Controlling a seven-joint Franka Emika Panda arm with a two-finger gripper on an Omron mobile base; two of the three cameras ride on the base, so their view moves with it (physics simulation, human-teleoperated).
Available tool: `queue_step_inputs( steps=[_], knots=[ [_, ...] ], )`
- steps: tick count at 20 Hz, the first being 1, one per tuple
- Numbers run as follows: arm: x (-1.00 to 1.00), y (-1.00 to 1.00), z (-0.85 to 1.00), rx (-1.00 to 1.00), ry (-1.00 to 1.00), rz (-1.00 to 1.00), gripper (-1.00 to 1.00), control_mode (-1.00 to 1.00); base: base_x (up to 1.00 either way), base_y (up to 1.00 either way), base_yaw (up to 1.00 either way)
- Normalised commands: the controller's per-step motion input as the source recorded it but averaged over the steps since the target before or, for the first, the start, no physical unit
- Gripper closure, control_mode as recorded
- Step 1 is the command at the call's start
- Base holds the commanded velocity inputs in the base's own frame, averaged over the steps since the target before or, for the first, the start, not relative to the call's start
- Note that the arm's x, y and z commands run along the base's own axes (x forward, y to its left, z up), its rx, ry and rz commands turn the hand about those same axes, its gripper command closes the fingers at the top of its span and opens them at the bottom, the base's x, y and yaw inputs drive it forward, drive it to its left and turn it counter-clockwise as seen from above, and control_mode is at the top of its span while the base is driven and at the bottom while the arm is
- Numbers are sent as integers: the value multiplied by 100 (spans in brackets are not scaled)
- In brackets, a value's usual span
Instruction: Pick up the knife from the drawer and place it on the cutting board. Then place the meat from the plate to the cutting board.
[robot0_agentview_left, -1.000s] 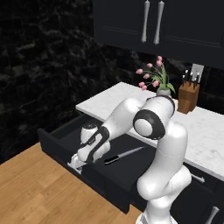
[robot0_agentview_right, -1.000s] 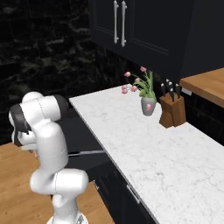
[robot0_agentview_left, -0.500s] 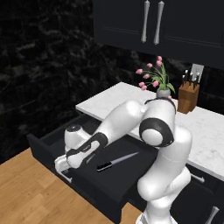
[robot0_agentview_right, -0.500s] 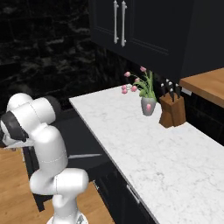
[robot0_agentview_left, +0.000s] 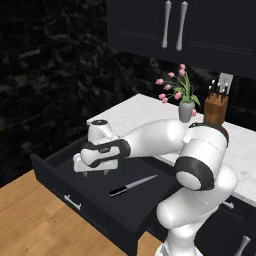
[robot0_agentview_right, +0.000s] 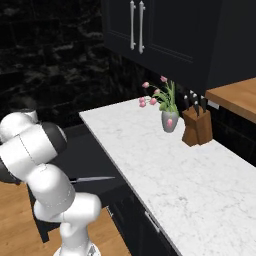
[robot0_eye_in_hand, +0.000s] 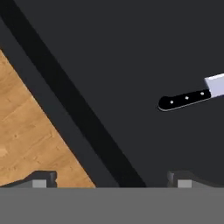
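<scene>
The black drawer (robot0_agentview_left: 65, 172) stands pulled out below the counter, with its silver bar handle (robot0_agentview_left: 72, 202) on the front. The knife (robot0_agentview_left: 132, 185) lies flat on the drawer floor, with a black handle (robot0_eye_in_hand: 183, 99) and a silver blade (robot0_agentview_right: 94, 179). My gripper (robot0_agentview_left: 95, 172) hovers open over the left part of the drawer, just inside its front wall and left of the knife's handle. In the hand view my gripper (robot0_eye_in_hand: 111, 179) has nothing between its wide-apart fingertips (robot0_eye_in_hand: 41, 178). The cutting board, plate and meat are out of view.
A white marble counter (robot0_agentview_right: 165, 170) runs above the drawer. On it stand a vase of pink flowers (robot0_agentview_left: 182, 97) and a wooden knife block (robot0_agentview_left: 216, 107). Dark cabinets (robot0_agentview_right: 150, 30) hang overhead. A wooden floor (robot0_agentview_left: 35, 225) lies in front of the drawer.
The drawer has slid further out. My gripper has left the drawer's front edge and risen a little, moving inward over the drawer floor.
</scene>
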Motion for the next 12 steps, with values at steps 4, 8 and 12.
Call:
queue_step_inputs(
  steps=[4, 8, 12],
  knots=[
    [33, -75, -35, 8, 21, -59, -100, -100, 0, 0, 0],
    [46, -27, -61, 2, 8, -57, -100, -100, 0, 0, 0],
    [40, 0, -61, 0, 0, -63, -100, -100, 0, 0, 0]
  ],
)
